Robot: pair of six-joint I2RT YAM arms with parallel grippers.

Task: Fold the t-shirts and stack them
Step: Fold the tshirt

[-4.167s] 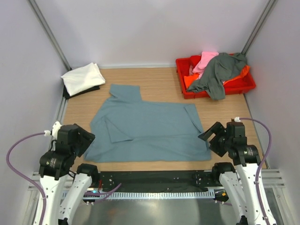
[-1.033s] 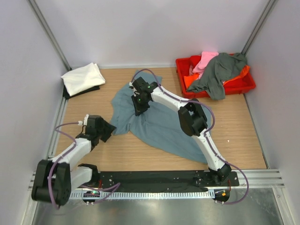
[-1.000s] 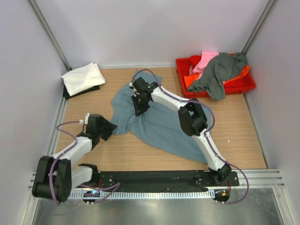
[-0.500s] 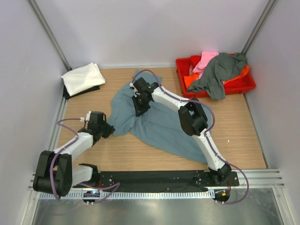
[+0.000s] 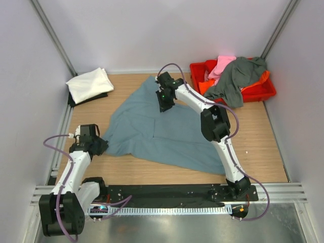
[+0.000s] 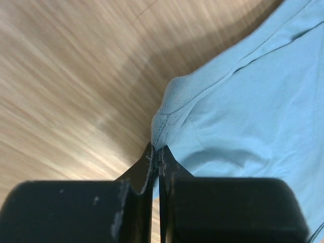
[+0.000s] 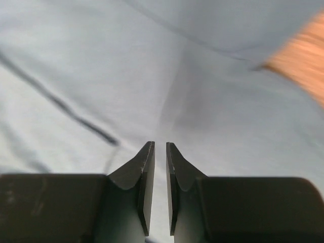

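A large blue-grey t-shirt (image 5: 152, 134) lies spread across the middle of the table. My left gripper (image 5: 99, 147) is at its near left corner. The left wrist view shows that gripper (image 6: 157, 149) shut on the hem of the blue-grey t-shirt (image 6: 243, 96). My right gripper (image 5: 164, 104) reaches far over to the shirt's back part, near the collar. In the right wrist view its jaws (image 7: 156, 145) stand a narrow gap apart, with the cloth (image 7: 101, 61) below them. A folded white t-shirt (image 5: 90, 84) lies at the back left.
A red crate (image 5: 264, 91) stands at the back right. It holds a dark grey t-shirt (image 5: 235, 76), a pink one (image 5: 223, 63) and an orange one (image 5: 205, 87). A dark item (image 5: 74, 99) lies under the white shirt. Walls close in the left, right and back.
My left gripper shut on the shirt's near left corner and pulled it left and nearer. My right gripper moved back and right with the cloth. The bunched shirt is now stretched out.
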